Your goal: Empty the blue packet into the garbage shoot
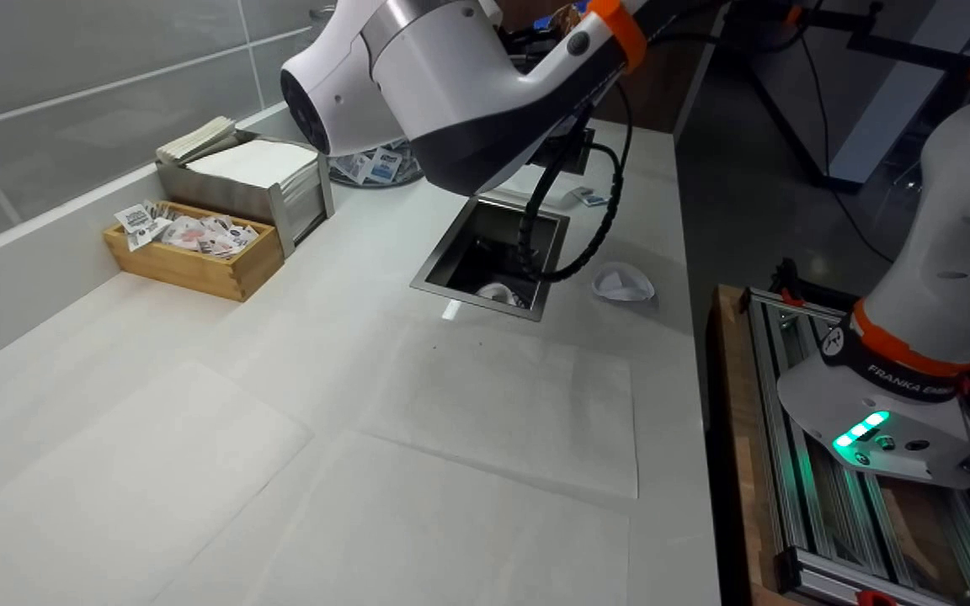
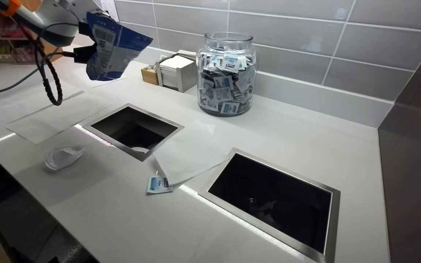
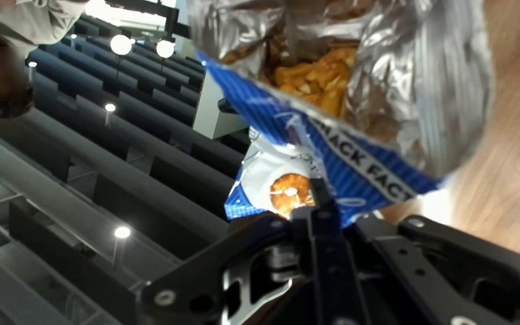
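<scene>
Blue packet (image 2: 114, 49), aloft, pinched in claw (image 3: 325, 201)

A white counter (image 2: 97, 204) bears sheets (image 1: 527, 412), a jar (image 2: 227, 84), a sachet (image 2: 158, 185).

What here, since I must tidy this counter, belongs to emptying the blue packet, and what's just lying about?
For the job:
blue packet with snacks inside
fingers holding it
counter opening nearer it, counter opening farther off: either may be the one meant

Just lying about:
glass jar
napkin holder
wooden box
loose sachet
translucent container
</scene>
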Robot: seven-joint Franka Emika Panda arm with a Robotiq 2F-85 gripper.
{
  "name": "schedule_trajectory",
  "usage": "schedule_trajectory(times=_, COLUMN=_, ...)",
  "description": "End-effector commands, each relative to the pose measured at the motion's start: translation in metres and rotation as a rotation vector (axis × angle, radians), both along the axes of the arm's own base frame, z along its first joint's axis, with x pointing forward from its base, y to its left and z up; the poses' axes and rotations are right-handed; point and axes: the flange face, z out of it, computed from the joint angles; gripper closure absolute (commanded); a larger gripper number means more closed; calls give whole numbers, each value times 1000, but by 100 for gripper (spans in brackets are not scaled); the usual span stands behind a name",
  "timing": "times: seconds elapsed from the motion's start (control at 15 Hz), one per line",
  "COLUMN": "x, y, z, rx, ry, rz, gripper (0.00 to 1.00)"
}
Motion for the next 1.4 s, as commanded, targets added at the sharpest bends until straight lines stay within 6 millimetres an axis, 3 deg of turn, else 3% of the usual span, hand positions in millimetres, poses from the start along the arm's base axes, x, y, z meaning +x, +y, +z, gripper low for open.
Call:
schedule_trajectory(times=0.0, x=3, y=-1, z=-12, rx=-89, ry=84, rz=-45, gripper=100)
schedule_trajectory(times=0.6, x=24, y=23, z=-7, rx=-59, ry=24, rz=185, gripper=100)
schedule_trajectory(times=0.87, x=29, y=26, z=-1, rx=-137, ry=-12, rz=249, gripper=100)
schedule_trajectory(times=1.13, x=30, y=20, z=-4, rx=-168, ry=1, rz=217, gripper=100)
schedule_trajectory(times=1.33, x=25, y=18, z=-11, rx=-73, ry=106, rz=189, gripper=100)
